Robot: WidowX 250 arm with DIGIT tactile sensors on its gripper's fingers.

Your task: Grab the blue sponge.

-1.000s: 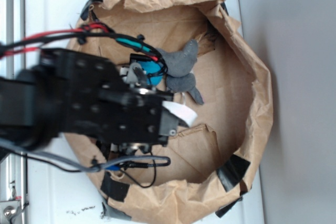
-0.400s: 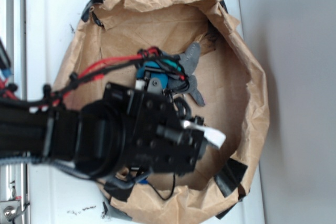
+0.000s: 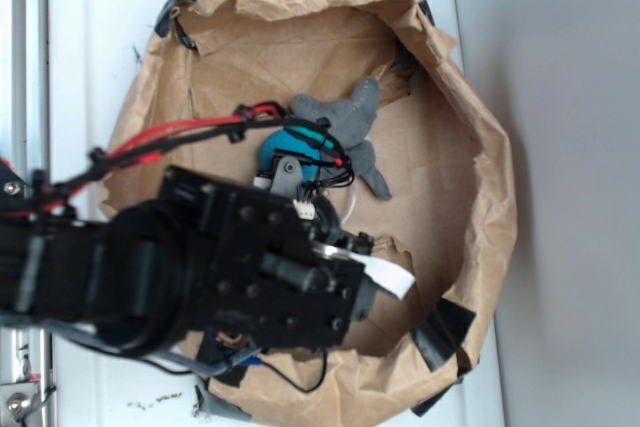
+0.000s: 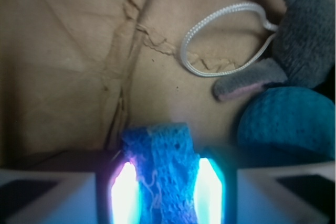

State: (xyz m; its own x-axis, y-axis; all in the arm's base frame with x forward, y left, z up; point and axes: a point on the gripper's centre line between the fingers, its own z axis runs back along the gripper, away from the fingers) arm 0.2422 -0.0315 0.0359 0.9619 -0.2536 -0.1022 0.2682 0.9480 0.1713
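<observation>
Blue sponge [image 4: 160, 174] pinched edge-on btwn gripper [image 4: 161, 192] fingers [image 4: 125, 192], light + dark blue layers visible, frayed strands; held above brown paper liner [image 3: 440, 97]. Teal ball [image 4: 286, 121] just right of sponge, touching grey plush [image 4: 307, 40]. White cord loop [image 4: 223, 38] lies on paper by plush. Paper sits on white tray [image 3: 100, 7], black tape [image 3: 445, 332] at edges. No readable writing or labels anywhere.

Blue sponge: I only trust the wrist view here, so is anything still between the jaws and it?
Nothing visible. The blue sponge sits directly between the jaws, both pads against its sides. The teal ball and grey plush lie off to one side, clear of the grip.
</observation>
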